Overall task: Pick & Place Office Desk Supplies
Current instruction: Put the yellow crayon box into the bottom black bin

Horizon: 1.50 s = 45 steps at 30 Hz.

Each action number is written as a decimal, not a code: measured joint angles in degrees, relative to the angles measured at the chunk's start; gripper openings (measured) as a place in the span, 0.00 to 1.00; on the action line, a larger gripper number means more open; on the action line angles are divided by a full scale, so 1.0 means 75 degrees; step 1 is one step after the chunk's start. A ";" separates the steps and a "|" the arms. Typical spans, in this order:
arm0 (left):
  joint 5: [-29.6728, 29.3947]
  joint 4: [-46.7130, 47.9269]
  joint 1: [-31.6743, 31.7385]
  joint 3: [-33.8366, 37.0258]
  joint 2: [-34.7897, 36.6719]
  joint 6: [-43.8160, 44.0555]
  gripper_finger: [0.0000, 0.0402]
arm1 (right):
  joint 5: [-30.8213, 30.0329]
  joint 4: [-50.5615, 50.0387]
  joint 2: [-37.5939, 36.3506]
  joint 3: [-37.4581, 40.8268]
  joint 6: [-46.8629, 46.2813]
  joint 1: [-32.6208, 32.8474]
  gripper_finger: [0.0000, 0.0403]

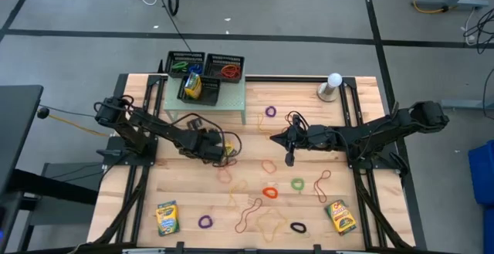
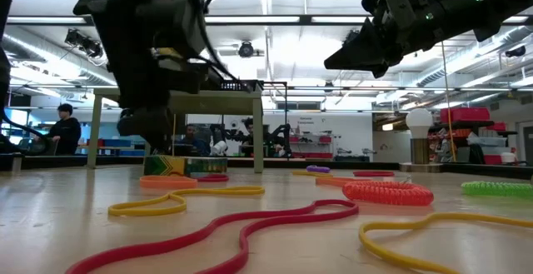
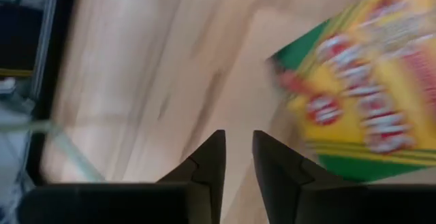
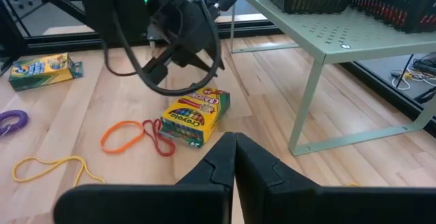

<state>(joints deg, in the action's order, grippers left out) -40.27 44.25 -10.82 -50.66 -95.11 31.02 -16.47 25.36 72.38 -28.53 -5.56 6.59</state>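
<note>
High view: the left tool [image 1: 218, 150] hovers at the bench [image 1: 363, 235] centre-left, a crayon box [image 1: 228, 152] just beside it at three o'clock; the right tool [image 1: 278, 138] waits farther right, pinched closed.

Left wrist view: fingers narrowly parted and empty; the box [image 3: 361, 94] lies off to one side, cut off by the frame.

Right wrist view: the box's [image 4: 194, 117] long axis runs diagonally, nearest the left arm.
</note>
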 joint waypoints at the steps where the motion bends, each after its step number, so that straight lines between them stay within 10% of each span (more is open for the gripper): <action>1: -0.0028 0.0146 0.0015 0.0016 0.0000 0.0093 0.19 | 0.0000 0.0000 0.0000 0.0000 0.0000 0.0000 0.04; 25: 0.4201 -0.1840 -0.0713 0.0024 0.0015 -0.1337 0.04 | -0.0002 -0.0003 0.0000 0.0000 -0.0003 0.0000 0.04; 37: 0.3726 -0.1975 -0.1072 -0.0637 0.0065 -0.2164 0.04 | 0.0000 -0.0061 0.0000 0.0000 -0.0012 0.0000 0.04; 45: 0.3433 -0.2648 -0.0709 0.0609 0.0483 -0.1822 0.02 | 0.0055 -0.0141 -0.0003 0.0000 -0.0021 0.0000 0.04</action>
<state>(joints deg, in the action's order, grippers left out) -14.52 24.39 -16.14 -46.09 -91.49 17.36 -16.05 24.31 72.36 -28.53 -5.72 6.59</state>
